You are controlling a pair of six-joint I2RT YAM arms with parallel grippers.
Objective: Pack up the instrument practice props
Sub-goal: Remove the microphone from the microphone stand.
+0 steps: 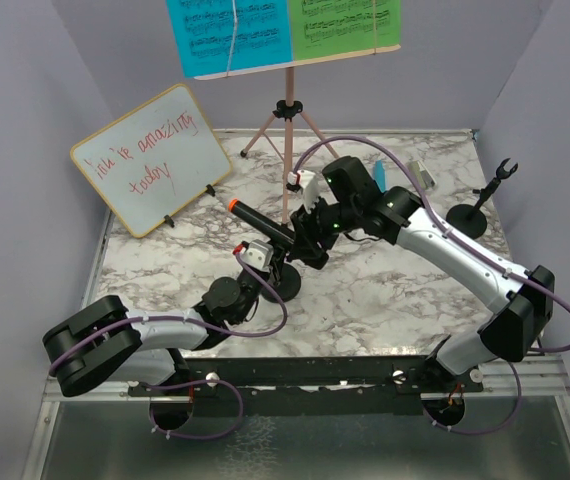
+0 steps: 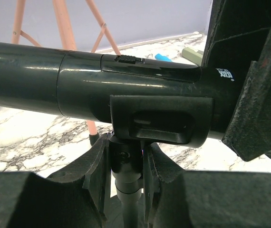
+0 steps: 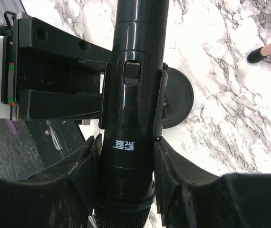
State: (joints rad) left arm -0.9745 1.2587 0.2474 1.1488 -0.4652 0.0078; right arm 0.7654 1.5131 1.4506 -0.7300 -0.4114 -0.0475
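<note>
From where I stand, the left gripper [image 2: 126,154] is nearly closed, pinching the thin stem of the mic holder [image 2: 127,199] just under its clip [image 2: 157,123]. Directly above those fingers the black microphone [image 2: 78,85] lies crosswise, seated in the clip. Further right, the right gripper [image 3: 127,152] is about half open around the microphone's barrel. Its pads look pressed on both sides, right beside the clip, and the holder's round base [image 3: 179,97] sits out past its fingertips. My worry is the clip: it seems to hug the barrel snugly. A pull off its line could drag the holder along, twist the stem out of the left fingers or rock the base. That glossy barrel might also slide through a light hold.
</note>
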